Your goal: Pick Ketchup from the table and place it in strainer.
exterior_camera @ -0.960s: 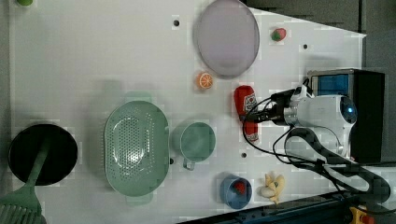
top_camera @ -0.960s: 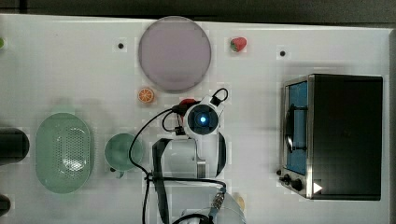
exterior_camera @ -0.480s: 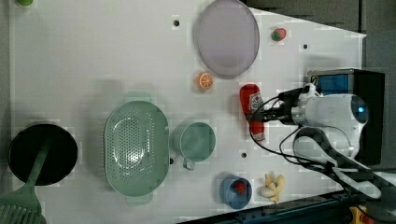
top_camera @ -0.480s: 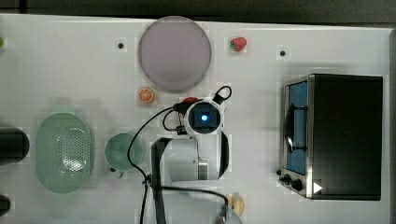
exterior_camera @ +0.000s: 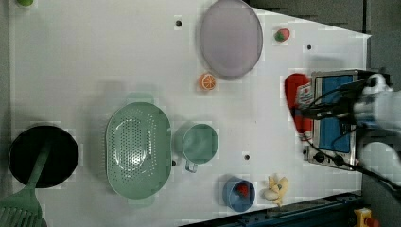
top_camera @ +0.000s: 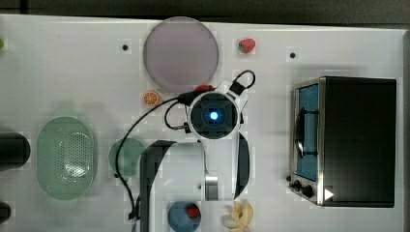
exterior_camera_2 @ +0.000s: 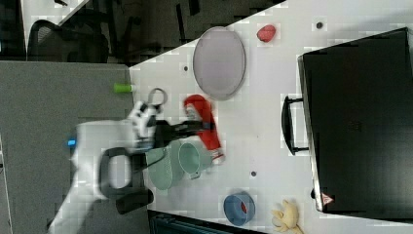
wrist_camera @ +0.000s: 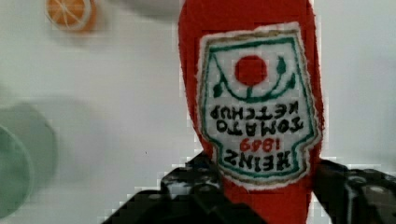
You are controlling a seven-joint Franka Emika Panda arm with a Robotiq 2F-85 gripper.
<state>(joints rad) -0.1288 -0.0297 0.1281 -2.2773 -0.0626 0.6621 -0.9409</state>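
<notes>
In the top view, the ketchup (top_camera: 203, 89) is being mostly hidden under the gripper (top_camera: 212, 104); a small red bit is peeking out just below the round grey plate (top_camera: 182, 53). The strainer (top_camera: 66, 157) is lying well apart, toward the top view's left, beside the green cup (top_camera: 126, 156).

In the left view, the ketchup (exterior_camera: 298, 101) is being held off the white table (exterior_camera: 94, 61), in front of the toaster oven (exterior_camera: 336, 118). The strainer (exterior_camera: 138, 149) is sitting far to the left view's left.

In the right view, the ketchup (exterior_camera_2: 203, 126) is being clamped by the dark fingers (exterior_camera_2: 187, 128) across its middle, above the cup (exterior_camera_2: 191, 159).

In the wrist view, the ketchup (wrist_camera: 250, 100) is being squeezed between both fingers (wrist_camera: 194, 179), its label shown upside down. An orange slice (wrist_camera: 70, 11) is lying on the table behind it.
</notes>
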